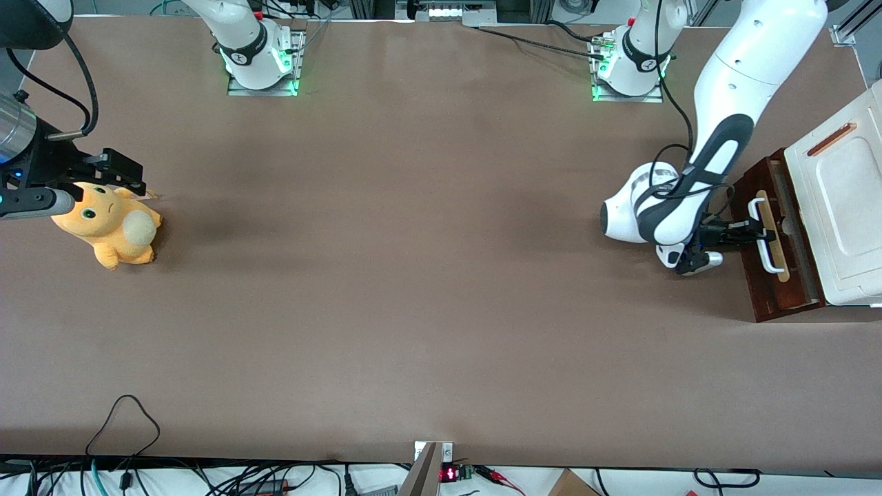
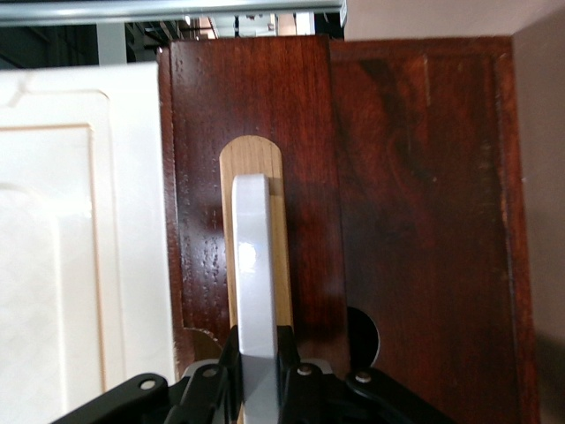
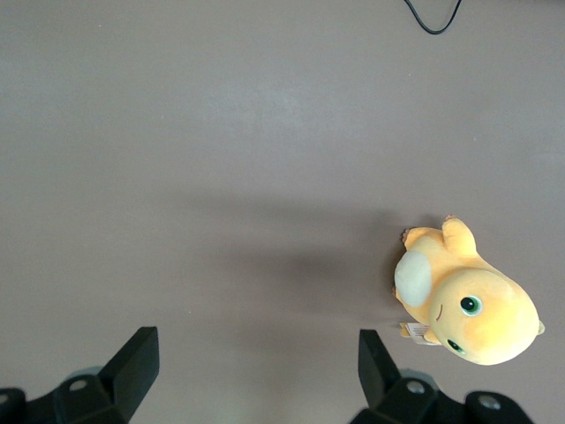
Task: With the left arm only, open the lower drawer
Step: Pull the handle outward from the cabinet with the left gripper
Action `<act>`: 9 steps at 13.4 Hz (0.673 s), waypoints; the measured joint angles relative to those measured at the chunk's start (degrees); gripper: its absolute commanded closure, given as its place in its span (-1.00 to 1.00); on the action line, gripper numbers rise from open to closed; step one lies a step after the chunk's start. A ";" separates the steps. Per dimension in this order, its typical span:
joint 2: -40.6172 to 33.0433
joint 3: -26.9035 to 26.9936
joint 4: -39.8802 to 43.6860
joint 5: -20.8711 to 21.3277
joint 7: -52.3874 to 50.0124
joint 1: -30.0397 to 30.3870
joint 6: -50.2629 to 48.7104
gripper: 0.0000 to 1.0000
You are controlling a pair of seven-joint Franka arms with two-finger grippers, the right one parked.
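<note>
gripper [image 1: 756, 233] on handle [image 2: 255, 265] — plush [image 1: 110, 224] well apart

Brown worktop [image 1: 413, 275] | orange plush toy [image 1: 110, 231] toward parked arm's end | wooden drawer cabinet [image 1: 785, 289] toward working arm's end, gripper [image 1: 756, 231] at its handle | two arm bases [image 1: 258, 65]

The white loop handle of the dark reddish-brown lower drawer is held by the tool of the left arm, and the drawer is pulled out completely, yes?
Not completely. The front view shows the dark reddish-brown lower drawer only slightly out, with a narrow strip of its tray showing in front of the white cabinet. The rest holds: the left arm's tool is closed on the white loop handle, as the left wrist view shows.
</note>
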 measured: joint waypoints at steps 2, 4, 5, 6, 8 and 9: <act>0.11 -0.27 -0.06 -0.51 0.00 -2.45 -0.92 1.00; 0.34 -1.54 -0.11 -0.75 0.00 -4.23 -1.98 1.00; 0.42 -2.74 -0.05 -1.08 0.01 -4.93 -2.22 1.00; 0.43 -4.07 0.21 -1.68 0.04 -5.87 -2.58 1.00; 0.42 -6.55 0.63 -2.96 0.07 -7.53 -3.84 1.00; 0.42 -7.43 0.71 -3.33 0.07 -7.97 -4.21 1.00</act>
